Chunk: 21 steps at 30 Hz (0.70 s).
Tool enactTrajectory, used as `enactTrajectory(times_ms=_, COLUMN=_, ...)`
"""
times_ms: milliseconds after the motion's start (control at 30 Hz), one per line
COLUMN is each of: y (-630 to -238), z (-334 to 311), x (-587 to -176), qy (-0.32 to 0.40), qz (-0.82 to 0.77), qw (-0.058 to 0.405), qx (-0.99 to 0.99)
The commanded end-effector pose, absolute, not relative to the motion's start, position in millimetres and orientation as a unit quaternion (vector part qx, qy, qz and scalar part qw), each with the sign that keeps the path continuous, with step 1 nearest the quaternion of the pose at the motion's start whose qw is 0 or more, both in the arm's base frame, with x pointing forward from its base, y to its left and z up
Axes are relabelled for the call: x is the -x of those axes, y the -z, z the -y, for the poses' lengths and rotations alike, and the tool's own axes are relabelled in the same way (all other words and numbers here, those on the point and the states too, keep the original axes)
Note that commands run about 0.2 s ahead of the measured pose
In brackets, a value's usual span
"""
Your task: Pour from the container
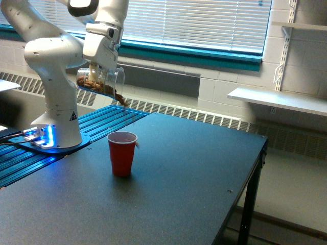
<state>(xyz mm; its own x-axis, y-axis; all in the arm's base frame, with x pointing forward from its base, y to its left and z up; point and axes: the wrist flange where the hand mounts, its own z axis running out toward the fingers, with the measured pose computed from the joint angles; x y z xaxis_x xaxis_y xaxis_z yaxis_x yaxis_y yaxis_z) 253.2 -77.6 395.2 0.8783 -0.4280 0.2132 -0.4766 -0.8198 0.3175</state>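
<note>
Pincer [97, 71] is clamped on the container [100, 83], held in the air at the exterior view's left, above and left of the red cup [122, 153]. Container is tipped nearly sideways, mouth toward the right and slightly down; brown pieces [120, 98] are seen at its lower lip, spilling out. Red cup stands upright on the dark worktop [194, 173], apart from the container. White arm base [60, 133] is mounted farther left.

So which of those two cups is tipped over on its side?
The clear container, held up in the air by the robot's fingers, with brown pieces at its lip. The red cup stands upright on the table.
</note>
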Motion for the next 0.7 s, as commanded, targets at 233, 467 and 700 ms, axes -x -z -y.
enactTrajectory(times_ms=233, y=-377.9, z=75.6, x=-244.2, qy=-0.039, qz=0.236, qw=0.199, qx=-0.95)
enactTrajectory(times_ms=467, y=-375.5, z=76.3, x=-241.2, qy=-0.028, qz=0.237, qw=0.205, qx=-0.949)
enactTrajectory(times_ms=700, y=-372.6, z=74.2, x=-239.9, qy=-0.02, qz=0.234, qw=0.212, qx=-0.948)
